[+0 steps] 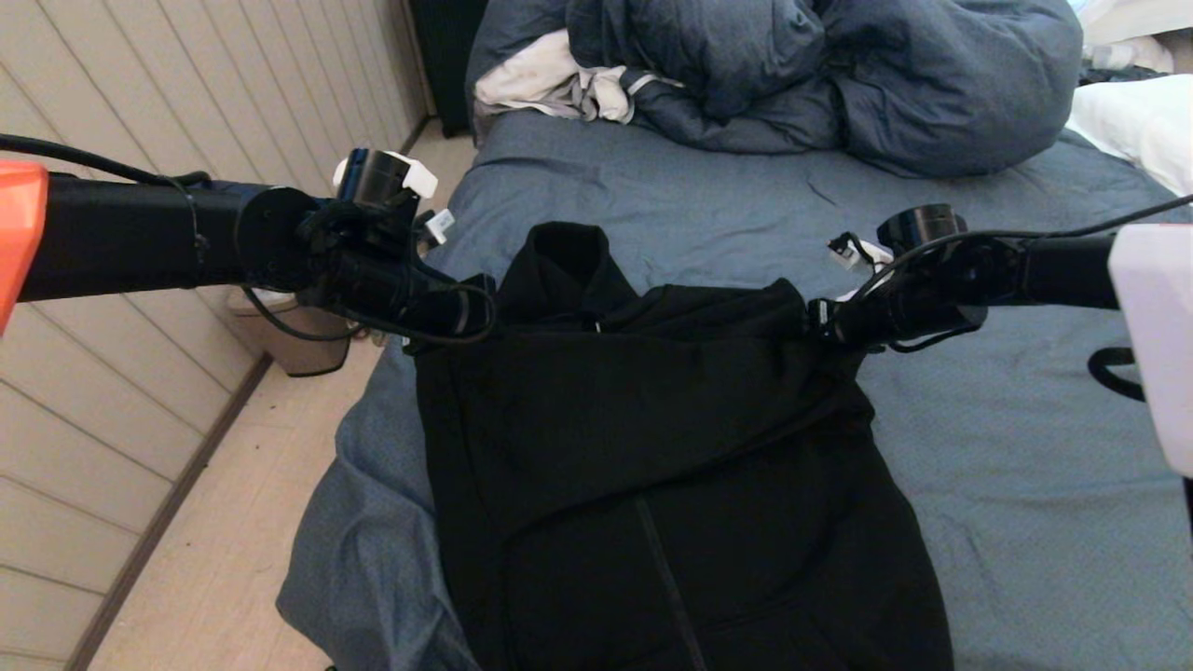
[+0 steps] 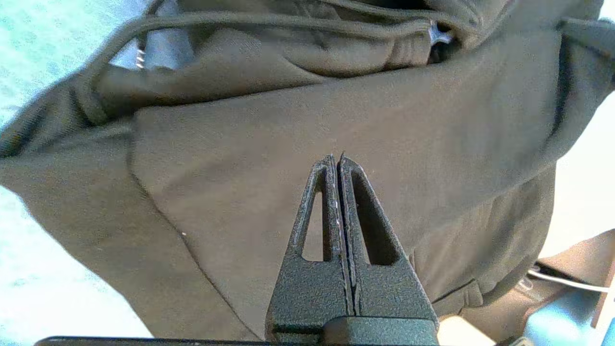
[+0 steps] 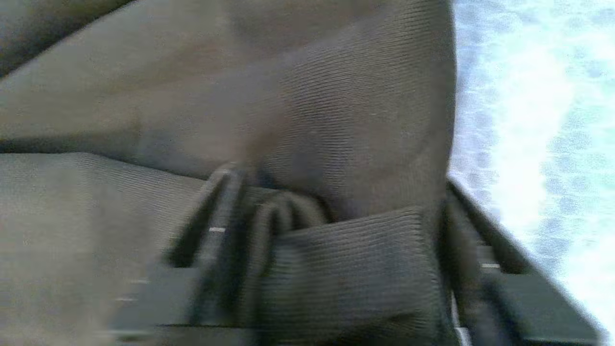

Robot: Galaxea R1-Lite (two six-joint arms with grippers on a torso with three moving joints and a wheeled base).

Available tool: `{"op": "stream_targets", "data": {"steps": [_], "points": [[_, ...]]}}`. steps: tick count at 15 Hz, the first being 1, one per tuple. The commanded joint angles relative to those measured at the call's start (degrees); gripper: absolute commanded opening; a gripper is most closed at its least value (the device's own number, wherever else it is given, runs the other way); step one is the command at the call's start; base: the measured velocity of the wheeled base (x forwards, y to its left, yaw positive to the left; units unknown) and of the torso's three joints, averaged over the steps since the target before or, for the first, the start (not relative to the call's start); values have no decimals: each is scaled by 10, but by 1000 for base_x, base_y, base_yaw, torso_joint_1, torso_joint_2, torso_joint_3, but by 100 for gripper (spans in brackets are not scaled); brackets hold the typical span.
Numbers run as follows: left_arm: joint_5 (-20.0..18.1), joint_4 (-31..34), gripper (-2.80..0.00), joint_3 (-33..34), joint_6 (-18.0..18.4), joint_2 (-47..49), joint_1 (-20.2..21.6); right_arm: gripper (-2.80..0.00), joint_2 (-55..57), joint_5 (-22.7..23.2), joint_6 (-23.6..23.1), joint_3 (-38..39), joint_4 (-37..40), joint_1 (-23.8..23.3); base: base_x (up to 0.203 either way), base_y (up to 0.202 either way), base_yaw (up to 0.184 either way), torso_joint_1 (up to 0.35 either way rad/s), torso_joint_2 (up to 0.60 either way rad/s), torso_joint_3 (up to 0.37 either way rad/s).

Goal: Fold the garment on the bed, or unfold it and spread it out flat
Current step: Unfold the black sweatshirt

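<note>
The black hooded garment (image 1: pixel 652 447) lies front up on the blue-grey bed (image 1: pixel 988 429), its hood (image 1: pixel 564 256) toward the far side and its zipper (image 1: pixel 666 578) running toward me. My left gripper (image 1: pixel 480 312) is at the garment's left shoulder; in its wrist view the left gripper (image 2: pixel 336 157) is shut, with nothing seen between its fingers and the fabric (image 2: pixel 240 158) just beyond. My right gripper (image 1: pixel 822 326) is at the right shoulder. In its wrist view the right gripper (image 3: pixel 336 240) stands open, fingers (image 3: pixel 216 240) wide apart, and ribbed fabric (image 3: pixel 355 269) fills the gap.
A puffy dark blue duvet (image 1: pixel 839 75) is heaped at the far end with a white-grey cloth (image 1: pixel 550 84) beside it. White bedding (image 1: pixel 1142 121) lies at the far right. A bin (image 1: pixel 289 340) stands on the floor (image 1: pixel 233 522) by the panelled wall, left of the bed.
</note>
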Motion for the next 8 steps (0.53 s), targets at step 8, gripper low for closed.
{"op": "stream_targets", "data": {"steps": [8], "points": [[-1,-2,-280,5,-2,-4,-5,-280,14,1,12,0,-24,0,0,0,0,0,0,0]]}}
